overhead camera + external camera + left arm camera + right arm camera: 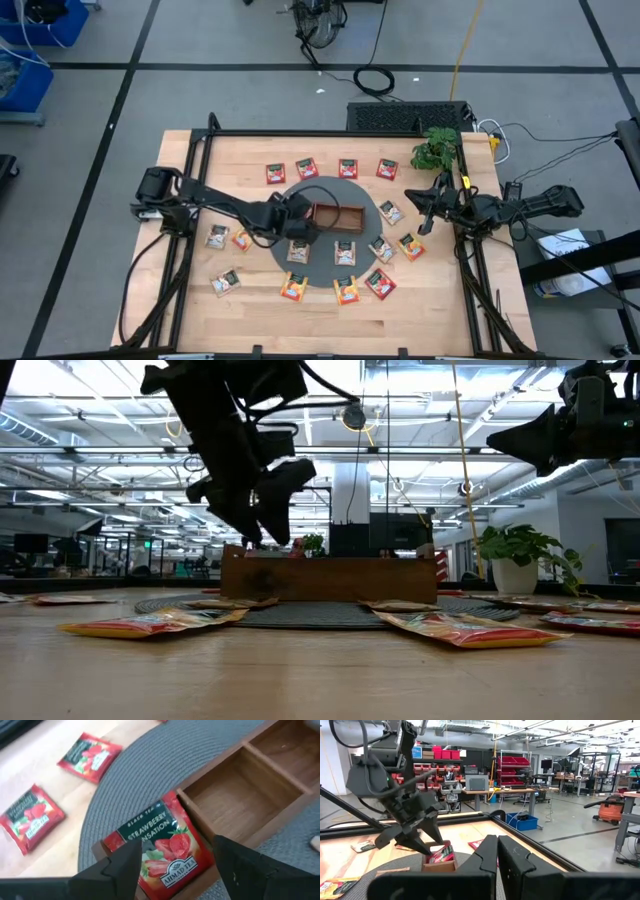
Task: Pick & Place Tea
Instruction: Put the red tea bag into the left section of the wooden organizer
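Observation:
My left gripper (pixel 176 851) is open and hovers just over the left end of the brown wooden tray (pixel 340 215), its fingers on either side of a red strawberry tea packet (pixel 160 845) without touching it. That packet lies slanted in the tray's end compartment, its edges resting on the compartment walls. The two other compartments (pixel 235 785) are bare. The right wrist view shows this gripper (pixel 415 842) above the tray from the far side. Several more packets, red, orange and whitish, ring the tray flat on the mat and table (pixel 293 288). My right gripper (pixel 497 851) is shut and waits raised at the table's right (pixel 428 205).
The tray sits on a round grey woven mat (pixel 320 268) in the middle of the wooden table. A potted green plant (pixel 435 150) stands at the far right corner. A black frame runs round the table edge. Packets lie near the right arm (pixel 391 211).

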Robot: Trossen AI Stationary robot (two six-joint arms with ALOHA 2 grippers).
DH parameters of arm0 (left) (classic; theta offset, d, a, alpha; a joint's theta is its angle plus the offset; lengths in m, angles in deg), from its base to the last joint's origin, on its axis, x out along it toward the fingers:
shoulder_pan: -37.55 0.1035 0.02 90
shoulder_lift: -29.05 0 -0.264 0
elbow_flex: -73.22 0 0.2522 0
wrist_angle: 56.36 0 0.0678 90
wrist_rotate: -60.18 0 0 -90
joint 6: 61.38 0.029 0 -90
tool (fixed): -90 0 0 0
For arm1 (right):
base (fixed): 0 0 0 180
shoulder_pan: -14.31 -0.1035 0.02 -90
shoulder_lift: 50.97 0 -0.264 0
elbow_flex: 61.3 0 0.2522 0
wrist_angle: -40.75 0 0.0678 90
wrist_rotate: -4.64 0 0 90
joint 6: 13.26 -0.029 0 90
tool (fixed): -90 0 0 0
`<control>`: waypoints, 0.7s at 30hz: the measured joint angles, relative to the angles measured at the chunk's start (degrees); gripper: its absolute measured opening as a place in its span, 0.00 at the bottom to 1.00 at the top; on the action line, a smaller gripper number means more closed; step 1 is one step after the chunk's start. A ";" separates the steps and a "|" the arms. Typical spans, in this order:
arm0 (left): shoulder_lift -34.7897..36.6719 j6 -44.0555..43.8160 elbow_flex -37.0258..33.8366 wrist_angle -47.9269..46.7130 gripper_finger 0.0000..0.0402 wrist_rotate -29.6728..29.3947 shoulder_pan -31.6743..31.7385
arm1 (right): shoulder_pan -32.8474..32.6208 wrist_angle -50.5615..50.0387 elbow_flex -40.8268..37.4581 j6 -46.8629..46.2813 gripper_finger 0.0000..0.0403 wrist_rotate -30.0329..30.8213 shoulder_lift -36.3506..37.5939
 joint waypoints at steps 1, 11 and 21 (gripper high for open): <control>0.64 0.35 0.00 -0.06 0.61 -0.01 0.01 | -0.01 0.00 0.02 0.00 0.01 0.00 0.00; 14.61 6.29 0.00 -5.29 0.55 -5.07 -0.07 | -0.01 -0.07 0.00 0.00 0.01 0.00 0.00; 24.39 0.97 -0.09 -24.46 0.48 -10.49 0.74 | -0.01 -0.45 0.02 0.02 0.01 -0.07 -0.11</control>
